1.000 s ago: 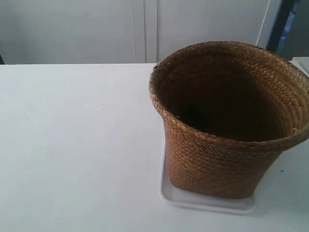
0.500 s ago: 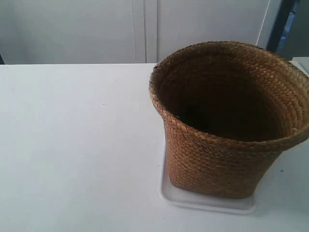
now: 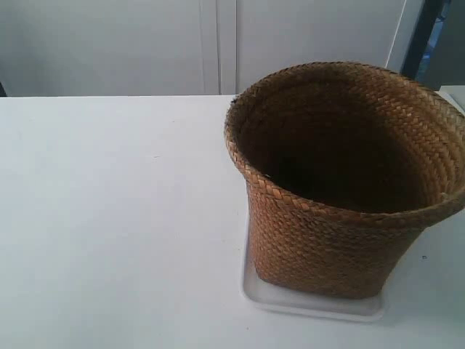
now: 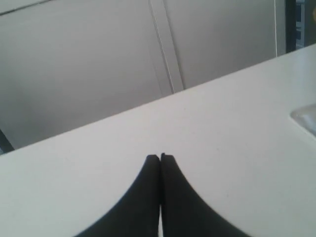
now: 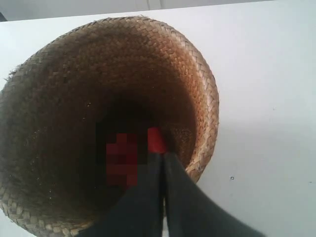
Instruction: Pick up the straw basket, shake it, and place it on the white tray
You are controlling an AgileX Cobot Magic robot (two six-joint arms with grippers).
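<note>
Both grippers were pinched closed, holding nothing. The right gripper [image 5: 163, 155] hung short of the straw basket's [image 5: 98, 74] mouth, and the left gripper [image 4: 160, 158] was away from the basket over bare table [image 4: 237, 148]. The basket sat on the white tray [image 3: 312, 305]. It looked light and stiff-ish but crushable, so I'd grab the braided rim. The red thing [image 5: 155, 139] inside the basket was blurred, and part of the rim was cropped in the exterior view.

Standing here I can make out next to no change over the last second; the straw basket [image 3: 327, 247] sits on the white tray [image 3: 312, 308] with rim, lean and footing matching the earlier sights; no shift across the worktop [image 3: 109, 233] shows; the left end effector [image 4: 160, 157] and right end effector [image 5: 160, 155] appear only in the present sight, so nothing can be compared.
</note>
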